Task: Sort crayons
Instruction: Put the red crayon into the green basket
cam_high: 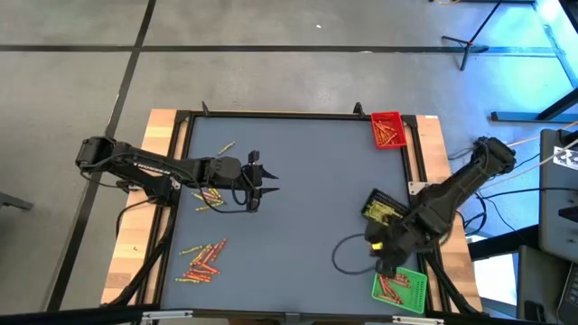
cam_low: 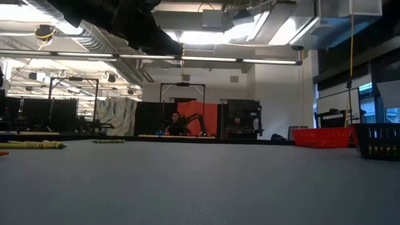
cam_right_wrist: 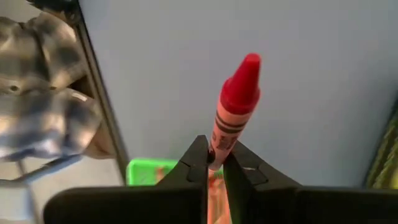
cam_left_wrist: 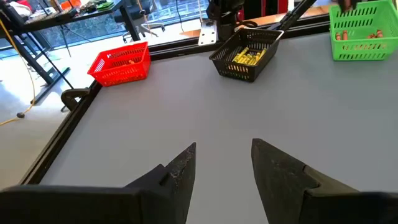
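1. We see a red tray (cam_high: 387,129) at the grey table's (cam_high: 307,190) far right corner.
2. A black tray (cam_high: 380,208) sits nearer — a green tray (cam_high: 400,291) nearer still.
3. A person (cam_low: 174,123) sits far behind.

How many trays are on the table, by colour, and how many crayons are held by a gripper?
Red tray: 1
Black tray: 1
Green tray: 1
Crayon held, a red crayon in the right gripper: 1
Total: 4
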You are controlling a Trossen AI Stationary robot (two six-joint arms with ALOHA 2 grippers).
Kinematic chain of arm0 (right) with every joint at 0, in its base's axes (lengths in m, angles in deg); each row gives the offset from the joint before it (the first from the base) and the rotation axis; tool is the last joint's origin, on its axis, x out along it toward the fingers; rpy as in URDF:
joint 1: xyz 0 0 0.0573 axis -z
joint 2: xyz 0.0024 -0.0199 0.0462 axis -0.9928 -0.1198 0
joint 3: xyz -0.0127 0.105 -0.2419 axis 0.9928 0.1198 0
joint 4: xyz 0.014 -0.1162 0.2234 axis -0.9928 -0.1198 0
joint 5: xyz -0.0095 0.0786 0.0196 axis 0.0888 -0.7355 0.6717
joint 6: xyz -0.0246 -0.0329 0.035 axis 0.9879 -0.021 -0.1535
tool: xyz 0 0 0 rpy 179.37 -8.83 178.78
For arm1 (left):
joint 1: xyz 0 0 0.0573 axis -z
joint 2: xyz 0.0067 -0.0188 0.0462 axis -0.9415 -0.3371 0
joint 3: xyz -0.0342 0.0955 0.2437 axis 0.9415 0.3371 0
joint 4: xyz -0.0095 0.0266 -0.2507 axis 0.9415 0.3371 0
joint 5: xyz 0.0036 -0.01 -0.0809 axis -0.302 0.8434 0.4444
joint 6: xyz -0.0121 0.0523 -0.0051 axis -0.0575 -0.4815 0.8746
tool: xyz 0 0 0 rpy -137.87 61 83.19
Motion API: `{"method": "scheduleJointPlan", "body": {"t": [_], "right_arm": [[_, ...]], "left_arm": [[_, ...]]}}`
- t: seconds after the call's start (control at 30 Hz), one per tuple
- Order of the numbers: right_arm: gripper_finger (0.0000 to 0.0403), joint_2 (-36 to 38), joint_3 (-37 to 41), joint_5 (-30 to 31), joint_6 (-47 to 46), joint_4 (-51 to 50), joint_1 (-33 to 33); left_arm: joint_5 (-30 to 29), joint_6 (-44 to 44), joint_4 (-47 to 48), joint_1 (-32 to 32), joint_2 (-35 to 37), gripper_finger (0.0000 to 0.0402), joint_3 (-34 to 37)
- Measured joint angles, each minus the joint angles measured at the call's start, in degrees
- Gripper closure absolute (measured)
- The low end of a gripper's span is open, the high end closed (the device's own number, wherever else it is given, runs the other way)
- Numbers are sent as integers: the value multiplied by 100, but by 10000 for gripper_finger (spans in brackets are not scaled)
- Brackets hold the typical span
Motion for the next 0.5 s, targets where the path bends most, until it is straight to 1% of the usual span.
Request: {"method": "scheduleJointPlan", "body": {"t": [0.17,0.33,0.43,0.5], "right_arm": [[379,-79,0,-109,-1558,-24,-724],[376,-437,0,-383,-3150,30,-1425],[378,-721,0,-682,-3900,38,-1786],[378,-872,0,-829,-4241,95,-1955]], "left_arm": [[0,-4,-34,0,0,262,0],[0,-102,-70,-7,0,262,0],[0,-342,-93,-7,0,262,0],[0,-453,-160,-7,0,262,0]]}}
